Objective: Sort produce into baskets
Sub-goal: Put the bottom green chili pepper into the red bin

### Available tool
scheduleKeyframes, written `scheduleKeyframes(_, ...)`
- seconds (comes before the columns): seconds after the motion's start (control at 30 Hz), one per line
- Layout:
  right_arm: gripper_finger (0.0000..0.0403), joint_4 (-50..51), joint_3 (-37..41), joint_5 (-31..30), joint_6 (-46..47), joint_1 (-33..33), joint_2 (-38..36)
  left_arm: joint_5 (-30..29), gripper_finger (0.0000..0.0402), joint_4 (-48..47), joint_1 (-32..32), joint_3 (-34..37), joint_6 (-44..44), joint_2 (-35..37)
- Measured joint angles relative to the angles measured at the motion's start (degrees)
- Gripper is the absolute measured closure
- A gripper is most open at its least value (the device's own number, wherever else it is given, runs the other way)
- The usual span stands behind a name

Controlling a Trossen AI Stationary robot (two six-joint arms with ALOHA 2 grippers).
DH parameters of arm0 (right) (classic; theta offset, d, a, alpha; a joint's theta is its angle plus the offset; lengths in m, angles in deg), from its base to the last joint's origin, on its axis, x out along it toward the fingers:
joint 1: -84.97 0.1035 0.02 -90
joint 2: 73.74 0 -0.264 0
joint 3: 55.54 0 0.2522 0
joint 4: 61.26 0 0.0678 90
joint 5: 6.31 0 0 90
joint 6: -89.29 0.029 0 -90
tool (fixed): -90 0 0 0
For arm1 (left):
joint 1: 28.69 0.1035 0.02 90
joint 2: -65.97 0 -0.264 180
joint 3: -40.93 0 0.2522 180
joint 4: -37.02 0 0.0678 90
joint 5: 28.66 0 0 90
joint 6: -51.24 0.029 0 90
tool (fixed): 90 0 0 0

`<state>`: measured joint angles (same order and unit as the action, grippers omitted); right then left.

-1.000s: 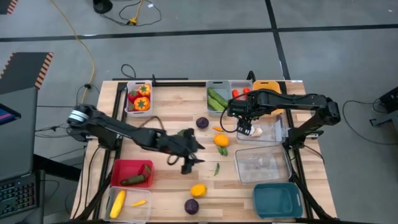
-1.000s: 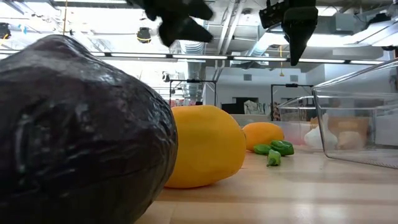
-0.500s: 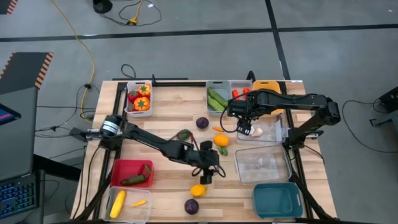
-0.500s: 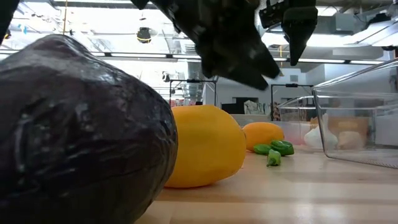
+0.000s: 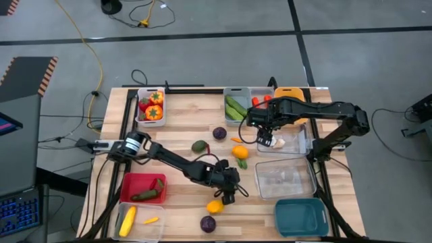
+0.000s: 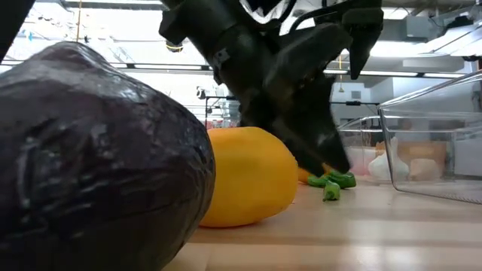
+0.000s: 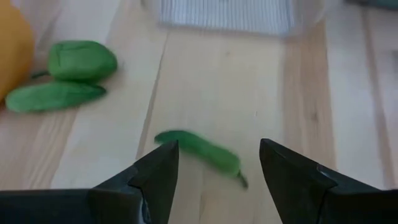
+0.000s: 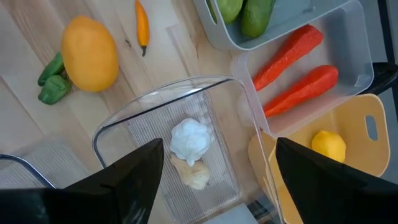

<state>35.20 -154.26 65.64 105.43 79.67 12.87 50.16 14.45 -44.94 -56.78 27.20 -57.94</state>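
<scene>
My left gripper (image 5: 229, 194) is open, low over the table's middle near the front. A small green chili (image 7: 202, 152) lies flat on the wood just ahead of it, between the lines of the two fingers and untouched. My right gripper (image 5: 268, 140) is open and empty, held above a clear bin (image 5: 295, 140) with white garlic (image 8: 189, 140) in it. A yellow-orange fruit (image 5: 214, 206) and a purple round (image 5: 208, 223) lie near the front edge. An orange fruit (image 5: 239, 152) lies beside green pieces (image 7: 81, 60).
At the back stand a grey bin of red and orange peppers (image 5: 150, 106), a grey bin of cucumbers (image 5: 236, 106), a bin of carrots (image 8: 292, 62) and an orange-yellow bin (image 5: 291, 94). A second clear bin (image 5: 285, 179), a teal bin (image 5: 302, 217), a red bin (image 5: 143, 187) and a white bin (image 5: 138, 221) stand nearer.
My left gripper has gone toward the table's right and near edges and come down to the green chili, staying open. A dark green fruit that the arm hid now shows behind it.
</scene>
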Motion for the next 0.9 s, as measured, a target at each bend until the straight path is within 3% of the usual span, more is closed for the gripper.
scheduleKeyframes(0.6,0.0068,-1.1,0.0,0.0,0.0,0.0,0.0,-3.9,0.0193,2.1,-0.9,0.0,-5.6,-3.4)
scheduleKeyframes(0.9,0.0068,-1.1,0.0,0.0,0.0,0.0,0.0,-7.4,0.0263,1.0,-1.9,0.0,-3.2,-3.6)
